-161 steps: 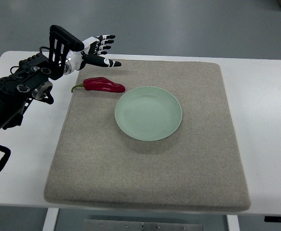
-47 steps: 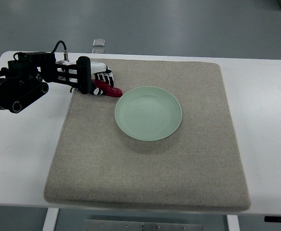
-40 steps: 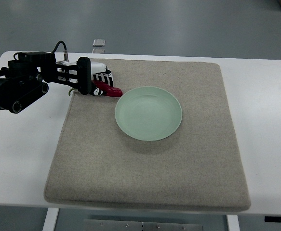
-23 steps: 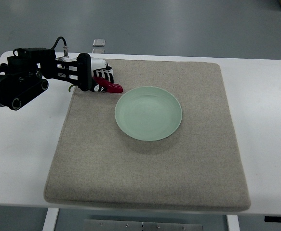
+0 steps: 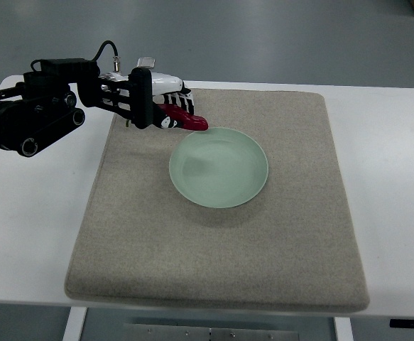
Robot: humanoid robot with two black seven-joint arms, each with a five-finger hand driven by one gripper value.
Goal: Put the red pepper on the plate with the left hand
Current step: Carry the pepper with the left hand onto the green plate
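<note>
Fingers of left hand point(image 5: 165, 106) curled around red pepper point(image 5: 185, 121), held clear of mat point(image 5: 221, 256) at pale green plate's point(image 5: 219, 168) eleven o'clock rim, ready for placing.

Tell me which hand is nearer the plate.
Left. The left hand, gripping the red pepper, is just beyond the green plate's far-left rim. The right hand is out of view.

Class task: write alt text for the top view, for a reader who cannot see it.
A robot's left hand grips a red pepper just beside the far-left rim of an empty pale green plate. The plate sits on a beige mat covering a white table.
</note>
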